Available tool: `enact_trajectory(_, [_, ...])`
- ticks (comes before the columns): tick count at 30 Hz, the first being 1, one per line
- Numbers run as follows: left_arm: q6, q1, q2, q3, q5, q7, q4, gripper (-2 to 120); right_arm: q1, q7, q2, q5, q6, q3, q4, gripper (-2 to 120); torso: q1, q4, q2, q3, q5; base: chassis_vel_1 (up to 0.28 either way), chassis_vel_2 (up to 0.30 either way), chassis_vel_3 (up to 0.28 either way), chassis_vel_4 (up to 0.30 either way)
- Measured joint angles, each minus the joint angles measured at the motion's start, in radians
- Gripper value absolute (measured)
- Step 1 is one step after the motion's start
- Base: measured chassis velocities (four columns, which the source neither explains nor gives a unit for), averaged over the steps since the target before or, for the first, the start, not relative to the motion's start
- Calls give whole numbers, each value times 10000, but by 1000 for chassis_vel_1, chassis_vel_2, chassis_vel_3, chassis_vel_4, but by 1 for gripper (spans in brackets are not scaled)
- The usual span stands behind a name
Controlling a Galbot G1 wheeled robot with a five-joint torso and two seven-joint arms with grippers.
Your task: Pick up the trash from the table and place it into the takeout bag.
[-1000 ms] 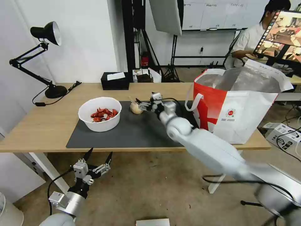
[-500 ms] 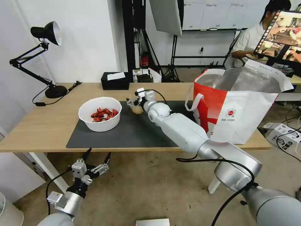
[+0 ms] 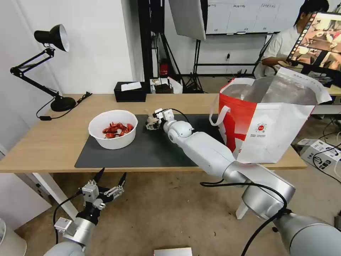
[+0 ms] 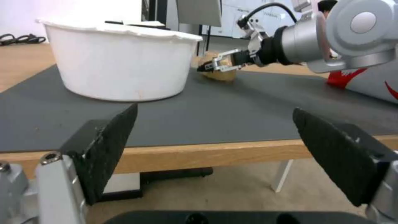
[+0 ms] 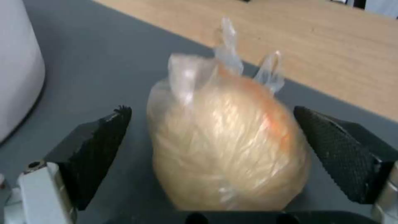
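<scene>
The small beige round lump, wrapped in clear plastic, lies on the dark grey mat of the table. My right gripper is open around it, one black pad on each side. The left wrist view shows the same lump and right gripper beyond the white bowl. The bowl holds red shell scraps, left of the lump. The takeout bag stands open at the table's right end. My left gripper is held open in front of the table's front edge.
A black tissue box sits at the table's back edge. A black desk lamp stands at the back left with its cable on the wood. Bare mat lies in front of the bowl and lump.
My right arm has reached left across the mat, and its gripper has moved from the lump's right side to straddle it. The left arm has stayed put.
</scene>
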Motion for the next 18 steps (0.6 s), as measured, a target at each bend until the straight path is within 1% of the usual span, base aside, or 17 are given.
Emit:
enact_trajectory(7, [-12,16,-23,-10,8,-1,-42,100,-147,40,48,-90,-88,22,-29,100,0,-1,0,0,0,0,0,0,0])
enact_trajectory(11, [-33,16,-58,3,31,-2,-42,100,-204,86,133,-86,-48,89,-117,97,0,-1,0,0,0,0,0,0,0])
enact_trajectory(12, [-36,16,-66,12,36,-2,-41,100,-215,86,155,-81,-12,129,-158,95,-1,1,0,-1,1,0,0,0,0])
enact_trajectory(13, [-38,16,-67,14,38,-2,-41,100,-223,85,157,-80,22,144,-179,88,0,1,1,-1,0,0,0,0,0])
enact_trajectory(14, [-39,17,-67,15,38,-2,-41,100,-227,85,155,-80,49,150,-186,85,0,1,0,-1,1,0,0,0,0])
enact_trajectory(15, [-39,17,-67,15,38,-2,-41,100,-227,85,155,-80,49,150,-186,85,0,1,0,-1,1,0,0,0,0])
enact_trajectory(16, [-40,16,-67,15,39,-2,-40,100,-233,84,136,-80,95,153,-189,78,0,2,1,0,1,0,0,0,0])
enact_trajectory(17, [-42,14,-63,14,38,-2,-37,100,-238,83,112,-81,119,155,-190,75,-1,2,1,-1,1,0,0,0,0])
enact_trajectory(18, [-42,14,-63,14,38,-2,-37,100,-238,83,112,-81,119,155,-190,75,-1,2,1,-1,1,0,0,0,0])
